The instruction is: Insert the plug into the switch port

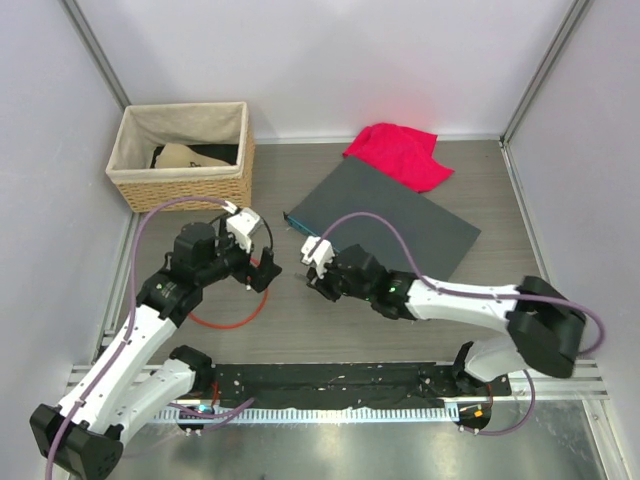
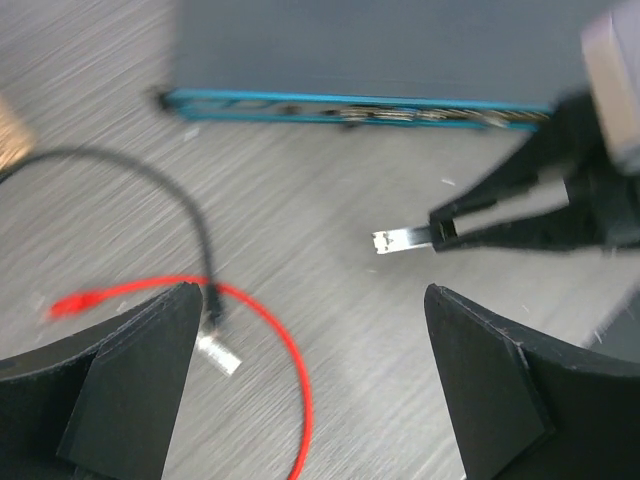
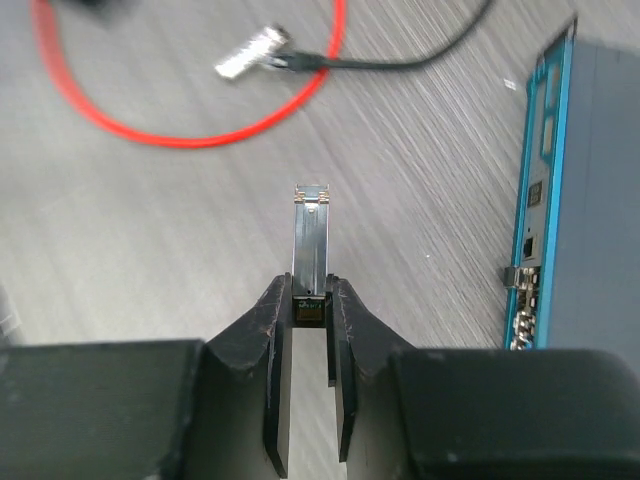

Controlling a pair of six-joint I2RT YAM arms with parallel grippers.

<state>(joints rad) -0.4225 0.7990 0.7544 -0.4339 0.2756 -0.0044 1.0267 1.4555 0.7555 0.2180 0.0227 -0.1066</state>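
Observation:
My right gripper [image 3: 311, 290] is shut on a slim silver metal plug [image 3: 311, 235], which sticks out forward from its fingertips well above the table. The dark-grey switch box [image 1: 390, 225] lies beyond it. Its teal front face [image 3: 545, 190] runs along the right of the right wrist view, with small ports [image 3: 527, 245] in a row. The plug is apart from that face, to its left. In the left wrist view the plug [image 2: 405, 239] and the right gripper [image 2: 445, 230] sit below the teal face [image 2: 350, 108]. My left gripper [image 2: 312, 295] is open and empty above the table.
A red cable loop [image 2: 290, 350] and a black cable with a metal connector [image 2: 215, 350] lie under the left gripper. A woven basket [image 1: 180, 155] stands at the back left. A red cloth [image 1: 400, 152] lies behind the switch.

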